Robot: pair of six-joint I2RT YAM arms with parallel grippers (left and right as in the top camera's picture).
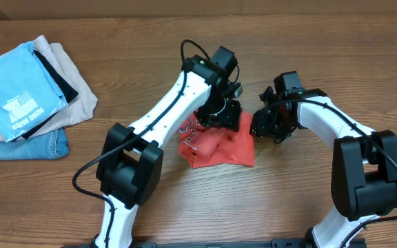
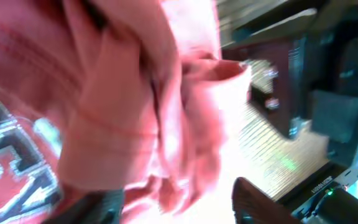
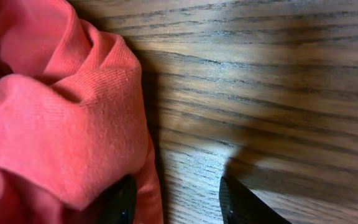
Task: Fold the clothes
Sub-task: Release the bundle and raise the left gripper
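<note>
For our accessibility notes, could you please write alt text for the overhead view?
Two white-and-black robot arms meet over a crumpled red T-shirt in the middle of a wooden table, the left gripper above it and the right gripper at its right edge. A stack of folded clothes sits far left.

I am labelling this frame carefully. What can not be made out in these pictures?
Overhead: left gripper fingertips, hidden under its own wrist.
Left wrist: red T-shirt lettering, blurred, cut by the left edge.
Right wrist: right gripper fingers, cut by the bottom edge.
Overhead: light blue shirt print, too small.
</note>
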